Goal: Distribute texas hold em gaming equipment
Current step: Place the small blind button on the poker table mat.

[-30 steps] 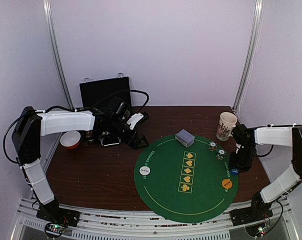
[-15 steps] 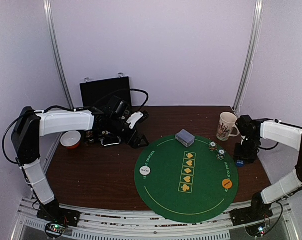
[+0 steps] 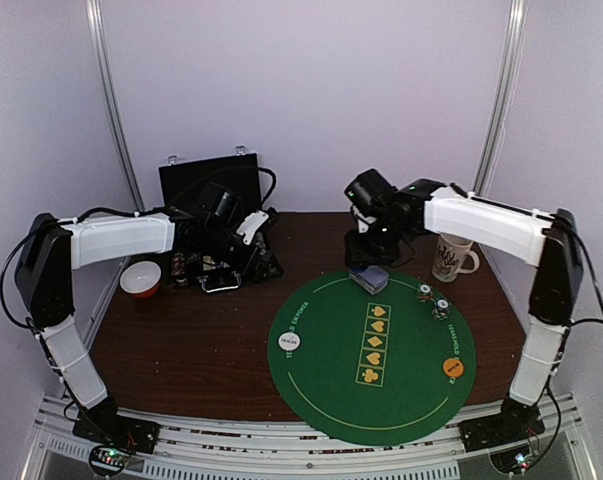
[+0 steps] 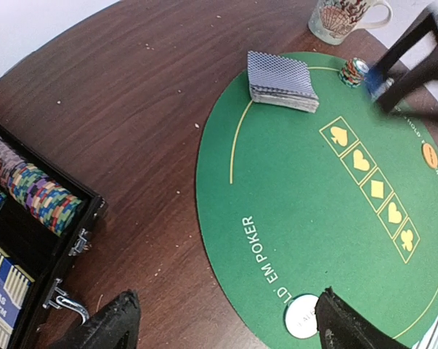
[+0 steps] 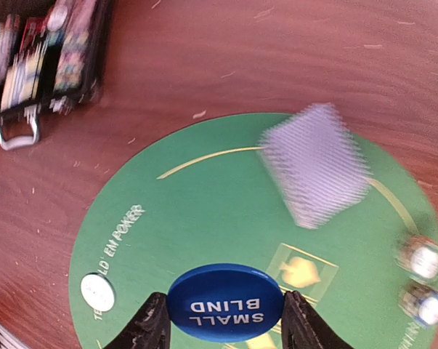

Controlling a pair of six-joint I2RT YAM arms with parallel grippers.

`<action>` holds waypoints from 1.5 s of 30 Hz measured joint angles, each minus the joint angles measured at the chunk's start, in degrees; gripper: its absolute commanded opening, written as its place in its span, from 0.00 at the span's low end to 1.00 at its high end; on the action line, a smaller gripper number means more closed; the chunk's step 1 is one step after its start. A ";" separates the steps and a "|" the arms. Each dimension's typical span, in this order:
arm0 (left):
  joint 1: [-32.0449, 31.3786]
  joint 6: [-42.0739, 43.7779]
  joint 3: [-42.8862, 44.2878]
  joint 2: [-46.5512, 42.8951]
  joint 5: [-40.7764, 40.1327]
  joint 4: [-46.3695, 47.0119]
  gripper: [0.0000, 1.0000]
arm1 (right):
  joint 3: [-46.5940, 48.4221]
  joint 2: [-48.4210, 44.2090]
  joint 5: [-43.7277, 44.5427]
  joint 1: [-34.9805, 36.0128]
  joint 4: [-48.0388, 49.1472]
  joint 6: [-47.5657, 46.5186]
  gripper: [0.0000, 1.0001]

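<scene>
Deck [image 3: 369,277] hugs far edge of mat [image 3: 381,405]; right claw [image 5: 226,324] grips blue disc [image 5: 226,299].

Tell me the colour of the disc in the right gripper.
Blue disc with white lettering; clearest in right wrist view.

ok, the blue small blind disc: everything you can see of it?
The blue disc is round, glossy, plastic-looking, with SMALL BLIND in white, upside down in the right wrist view. The right end effector pinches it by its edges, face toward that camera, off the green mat below; nothing else touches it.
</scene>
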 measured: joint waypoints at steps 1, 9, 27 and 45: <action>0.20 -0.04 0.00 -0.20 -0.17 0.00 0.87 | 2.86 4.63 -0.50 1.42 0.33 -0.48 0.34; 0.31 -0.20 0.00 -0.79 -0.52 0.00 0.87 | 16.79 26.97 -0.33 2.91 -2.03 -2.95 0.34; 0.31 -0.20 0.00 -0.79 -0.48 0.00 0.87 | 20.31 31.89 -0.81 0.17 -4.28 -2.80 0.59; 0.28 -0.20 0.00 -0.79 0.17 0.02 0.87 | -3.69 -3.19 -2.71 1.27 -9.51 2.25 0.96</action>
